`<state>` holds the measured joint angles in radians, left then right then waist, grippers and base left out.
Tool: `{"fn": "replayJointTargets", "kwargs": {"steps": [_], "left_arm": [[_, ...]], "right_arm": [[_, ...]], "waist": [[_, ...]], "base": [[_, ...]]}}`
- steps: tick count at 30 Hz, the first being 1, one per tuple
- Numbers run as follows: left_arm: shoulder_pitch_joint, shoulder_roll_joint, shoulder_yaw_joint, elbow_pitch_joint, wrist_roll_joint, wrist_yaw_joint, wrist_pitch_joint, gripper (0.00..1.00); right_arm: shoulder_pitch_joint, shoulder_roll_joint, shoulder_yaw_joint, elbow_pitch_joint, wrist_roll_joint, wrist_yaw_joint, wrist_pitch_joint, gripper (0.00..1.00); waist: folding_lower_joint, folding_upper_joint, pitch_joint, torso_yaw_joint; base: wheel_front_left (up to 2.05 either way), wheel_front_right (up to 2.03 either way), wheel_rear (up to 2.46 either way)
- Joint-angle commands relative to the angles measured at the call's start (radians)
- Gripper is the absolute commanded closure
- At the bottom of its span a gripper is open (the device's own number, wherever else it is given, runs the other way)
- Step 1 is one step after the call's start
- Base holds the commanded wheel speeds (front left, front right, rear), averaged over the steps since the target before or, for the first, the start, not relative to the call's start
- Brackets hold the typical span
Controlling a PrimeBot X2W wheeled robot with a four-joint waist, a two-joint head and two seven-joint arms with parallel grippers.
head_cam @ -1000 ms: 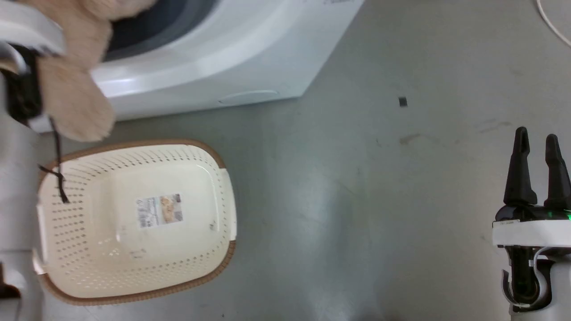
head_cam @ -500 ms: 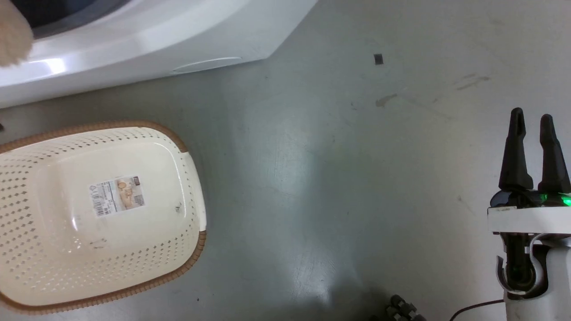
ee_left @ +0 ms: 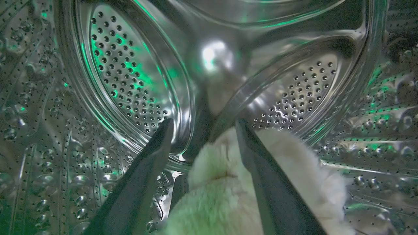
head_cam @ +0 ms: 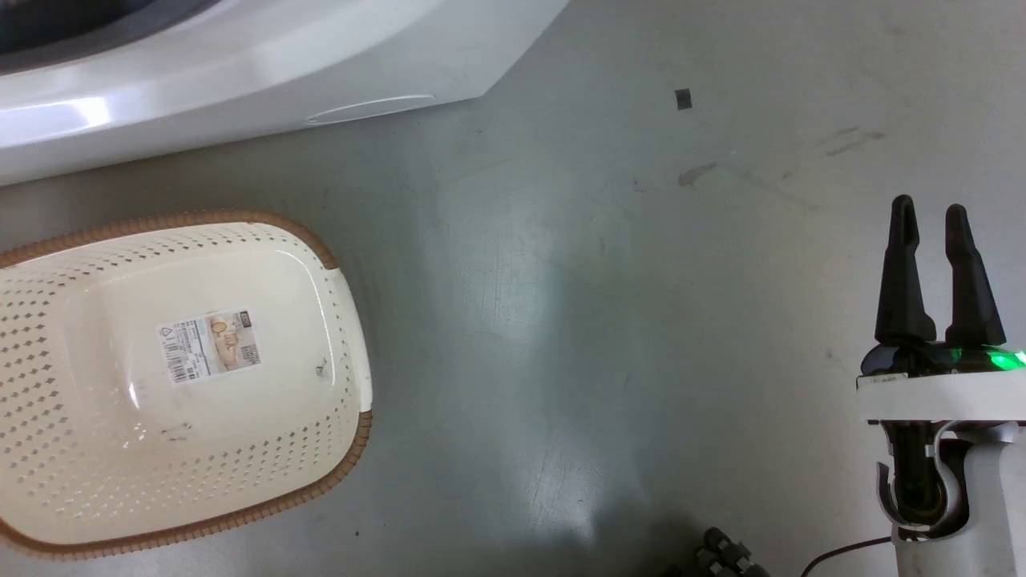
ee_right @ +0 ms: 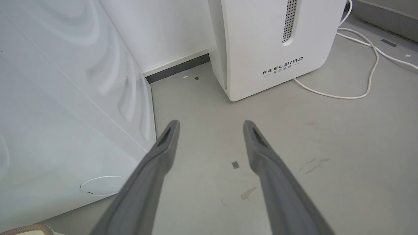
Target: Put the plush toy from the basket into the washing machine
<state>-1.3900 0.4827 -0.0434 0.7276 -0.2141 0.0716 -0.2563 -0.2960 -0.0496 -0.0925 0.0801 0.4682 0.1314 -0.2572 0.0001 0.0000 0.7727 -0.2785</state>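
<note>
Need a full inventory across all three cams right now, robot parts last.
plush toy: 1, cream, inside the drum, between the left gripper's fingers
washing machine: 1, white with steel drum, head view top left
basket: 1, cream with brown rim, on the floor, head view lower left
label sticker: 1, white, on the basket's bottom
FEELBIRD appliance: 1, white, on the floor by the wall
cable: 1, white, looped on the floor beside the appliance
dark marks: several, small, on the grey floor
left gripper: 1, dark, fingers apart, in the drum
right gripper: 1, dark, open, empty, over the floor
</note>
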Motion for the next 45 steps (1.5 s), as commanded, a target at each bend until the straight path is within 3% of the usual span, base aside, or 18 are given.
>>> {"fn": "replayJointTargets", "kwargs": {"steps": [1,15,45], "left_arm": [[0.021,-0.009,0.002,-0.004,0.001,-0.008,-0.005,0.00],[0.209,-0.090,0.048,-0.029,-0.015,-0.024,-0.005,0.00],[0.872,-0.337,0.150,-0.394,0.162,-0.020,-0.006,0.00]], "right_arm": [[-0.008,-0.001,-0.002,-0.002,0.003,-0.001,-0.005,0.00],[-0.003,-0.001,0.007,-0.016,-0.051,-0.001,-0.005,0.00],[0.179,-0.001,0.057,-0.101,-0.291,-0.001,-0.005,0.00]], "waist": [[-0.0001,0.0000,-0.007,0.009],[-0.0001,0.0000,-0.099,0.067],[-0.0001,0.0000,-0.534,0.241]], "base": [[0.00,0.00,0.00],[0.00,0.00,0.00],[0.00,0.00,0.00]]}}
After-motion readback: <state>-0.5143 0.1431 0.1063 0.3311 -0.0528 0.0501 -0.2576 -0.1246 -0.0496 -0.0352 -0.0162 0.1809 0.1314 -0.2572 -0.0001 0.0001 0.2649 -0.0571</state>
